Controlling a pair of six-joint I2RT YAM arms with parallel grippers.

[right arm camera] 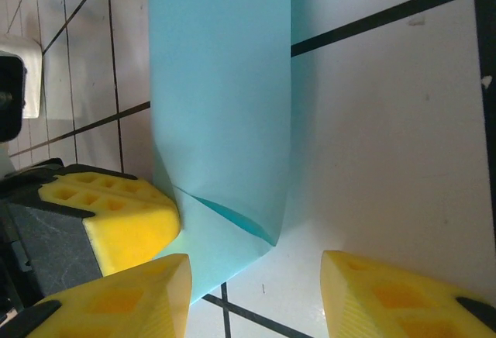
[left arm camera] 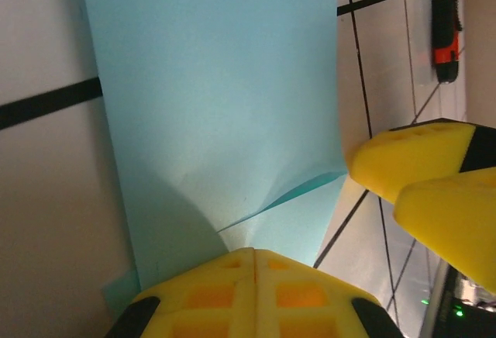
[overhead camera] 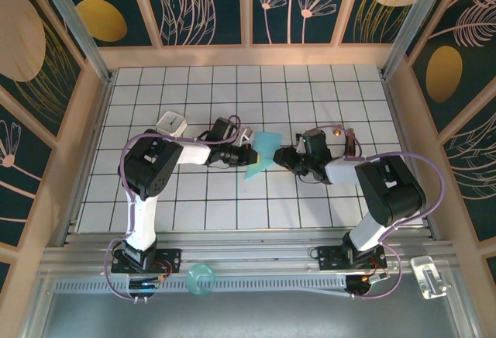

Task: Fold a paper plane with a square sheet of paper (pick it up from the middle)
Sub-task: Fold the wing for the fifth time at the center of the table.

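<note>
Pinching one end of the thin light-blue sheet of paper (left arm camera: 217, 105), the left gripper (left arm camera: 254, 267) has its yellow fingers pressed tight together on it. The sheet is folded over on itself, with a small crease running out from the pinch. It lies between the two grippers, over the middle of the white gridded surface (overhead camera: 310, 90). At the sheet's opposite side, the right gripper (right arm camera: 256, 280) stands partly open, holding nothing. One finger is right against the sheet's corner and the other is off it, over bare tile. A small white square block (overhead camera: 172, 124) sits well beyond the sheet's left side.
</note>
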